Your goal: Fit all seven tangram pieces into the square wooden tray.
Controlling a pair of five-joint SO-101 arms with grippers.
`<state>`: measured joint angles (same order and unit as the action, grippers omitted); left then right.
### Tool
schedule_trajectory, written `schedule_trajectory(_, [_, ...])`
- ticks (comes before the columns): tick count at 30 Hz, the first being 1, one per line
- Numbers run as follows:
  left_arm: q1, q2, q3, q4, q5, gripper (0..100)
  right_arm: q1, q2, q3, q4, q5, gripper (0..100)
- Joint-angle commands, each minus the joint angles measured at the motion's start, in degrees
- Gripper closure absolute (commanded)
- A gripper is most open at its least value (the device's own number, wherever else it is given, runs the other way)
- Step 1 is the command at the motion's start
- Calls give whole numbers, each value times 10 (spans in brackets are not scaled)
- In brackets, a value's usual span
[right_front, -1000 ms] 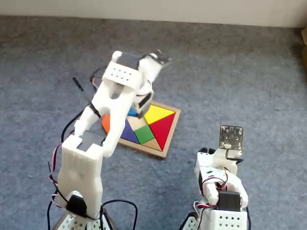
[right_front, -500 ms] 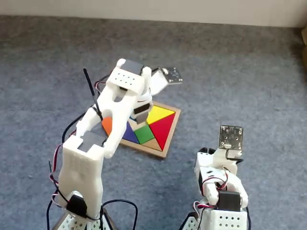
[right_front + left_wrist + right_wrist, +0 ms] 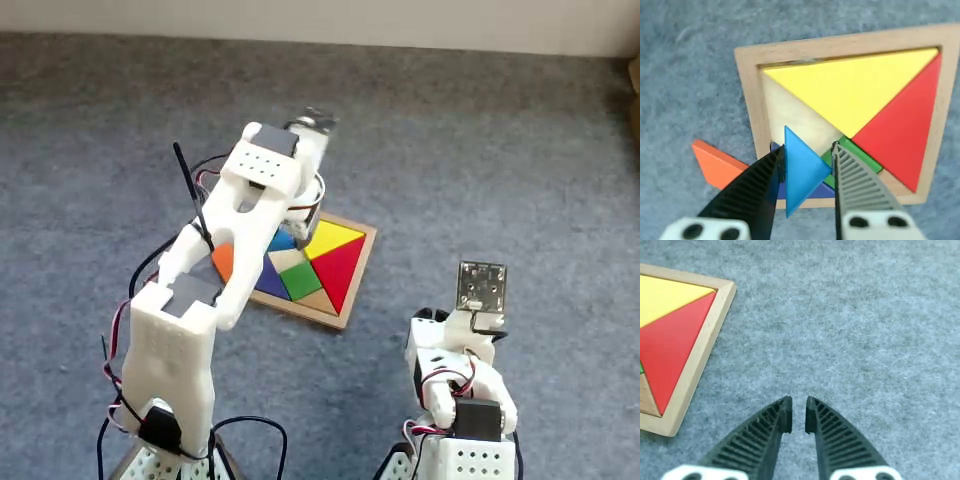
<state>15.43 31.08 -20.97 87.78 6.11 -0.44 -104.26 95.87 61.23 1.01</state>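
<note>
The square wooden tray [image 3: 346,304] lies mid-table, with a yellow triangle [image 3: 330,238], a red triangle [image 3: 340,268], a green square [image 3: 300,282] and a purple piece [image 3: 268,279] in it. My left gripper [image 3: 807,147] hangs over the tray's bare wooden patch [image 3: 790,112], shut on a blue triangle [image 3: 802,172]. An orange piece [image 3: 715,161] lies on the carpet against the tray's outer edge [image 3: 747,100]. My right gripper [image 3: 798,415] is slightly open with nothing in it, above bare carpet beside the tray's corner [image 3: 722,295].
Grey carpet covers the whole table around the tray. The right arm [image 3: 460,370] is folded back at the near right edge. Black cables [image 3: 185,170] run along the left arm.
The left arm's wrist rolled one way and back above the tray, keeping hold of the blue triangle. The right arm has stayed still.
</note>
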Motion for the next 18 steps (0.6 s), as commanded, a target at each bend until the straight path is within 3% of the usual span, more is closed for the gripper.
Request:
schedule_trajectory(1, [3, -36, -3, -4, 187, 895, 7, -7, 52, -10, 7, 933])
schedule_trajectory(4, [3, -35, -2, -4, 231, 895, 7, -7, 52, -10, 7, 933])
schedule_trajectory(10, [4, -35, -1, 0, 236, 882, 7, -7, 52, -10, 7, 933])
schedule_trajectory(16, [-1, -35, 3, 1, 240, 656, 7, -7, 52, -10, 7, 933])
schedule_trajectory(18, [-6, -35, 8, -4, 244, 625, 7, -7, 52, -10, 7, 933])
